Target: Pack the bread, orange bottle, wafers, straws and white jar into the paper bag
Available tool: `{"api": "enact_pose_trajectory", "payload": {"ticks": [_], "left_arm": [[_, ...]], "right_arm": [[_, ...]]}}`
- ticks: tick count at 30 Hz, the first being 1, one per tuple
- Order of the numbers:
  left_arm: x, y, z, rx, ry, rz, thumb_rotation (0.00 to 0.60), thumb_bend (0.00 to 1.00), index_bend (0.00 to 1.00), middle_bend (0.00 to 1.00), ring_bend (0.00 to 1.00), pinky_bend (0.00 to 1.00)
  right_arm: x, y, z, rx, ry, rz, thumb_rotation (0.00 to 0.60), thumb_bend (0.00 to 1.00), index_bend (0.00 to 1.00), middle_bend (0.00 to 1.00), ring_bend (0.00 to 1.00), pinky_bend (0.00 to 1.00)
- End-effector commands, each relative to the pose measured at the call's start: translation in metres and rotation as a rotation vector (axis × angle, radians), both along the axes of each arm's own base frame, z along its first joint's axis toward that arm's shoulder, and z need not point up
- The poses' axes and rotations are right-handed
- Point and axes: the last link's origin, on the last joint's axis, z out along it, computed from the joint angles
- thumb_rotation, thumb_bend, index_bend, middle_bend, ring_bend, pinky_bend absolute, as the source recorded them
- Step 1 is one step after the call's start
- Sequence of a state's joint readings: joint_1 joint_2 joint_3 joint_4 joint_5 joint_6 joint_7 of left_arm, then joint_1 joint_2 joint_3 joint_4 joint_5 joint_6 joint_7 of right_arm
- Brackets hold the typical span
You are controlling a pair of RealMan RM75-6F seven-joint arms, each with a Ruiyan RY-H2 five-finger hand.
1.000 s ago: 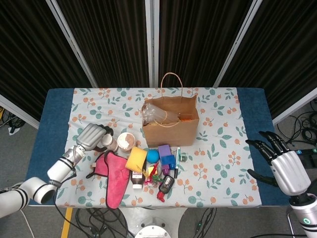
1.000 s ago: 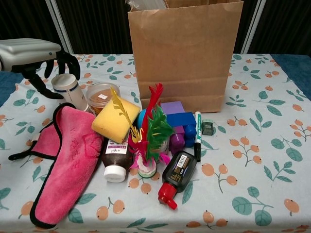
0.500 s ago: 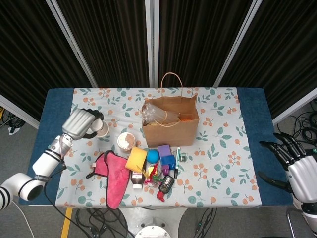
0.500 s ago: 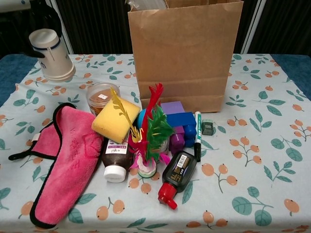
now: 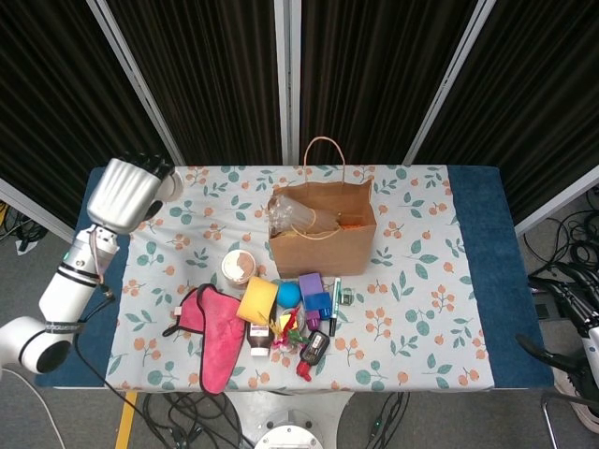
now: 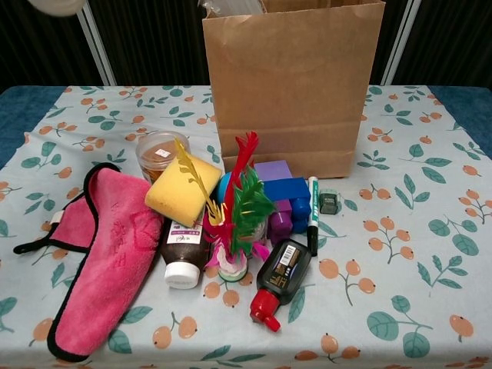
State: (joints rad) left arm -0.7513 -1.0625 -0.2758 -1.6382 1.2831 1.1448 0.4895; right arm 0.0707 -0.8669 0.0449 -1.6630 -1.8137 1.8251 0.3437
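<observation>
Bag [image 5: 323, 234]: brown paper, boxy | left robot hand [image 5: 126, 190]: grips smooth white jar [image 5: 169, 186] | right: unclear

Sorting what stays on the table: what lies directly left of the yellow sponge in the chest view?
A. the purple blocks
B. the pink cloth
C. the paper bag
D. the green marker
B. The pink cloth lies spread on the table just left of the yellow sponge; the green marker and purple blocks sit to the sponge's right, and the paper bag stands behind.
</observation>
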Motion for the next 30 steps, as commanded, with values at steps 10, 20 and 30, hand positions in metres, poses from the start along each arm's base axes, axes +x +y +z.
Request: {"api": "enact_pose_trajectory", "payload": {"ticks": [10,20,30], "left_arm": [[0.101,-0.021,0.019,0.121,-0.289,-0.328,0.6,0.31,0.54,0.57,0.49,0.58],[0.158,-0.024,-0.019,-0.014,-0.622,-0.43,0.6,0.31,0.54,0.57,0.5,0.58],[0.175,-0.025,-0.081,-0.162,-0.61,-0.401,0.6,0.31,0.54,0.57,0.5,0.58]], "right_arm": [[-0.006,0.003,-0.003,0.007,-0.019,-0.004,0.6,0.0,0.21,0.33,0.14,0.16],[-0.012,0.001,-0.007,0.016,-0.021,-0.025,0.6,0.0,0.21,0.33,0.14,0.16],[-0.022,-0.002,-0.006,0.025,-0.049,-0.048,0.6,0.0,0.21,0.33,0.14,0.16]]}}
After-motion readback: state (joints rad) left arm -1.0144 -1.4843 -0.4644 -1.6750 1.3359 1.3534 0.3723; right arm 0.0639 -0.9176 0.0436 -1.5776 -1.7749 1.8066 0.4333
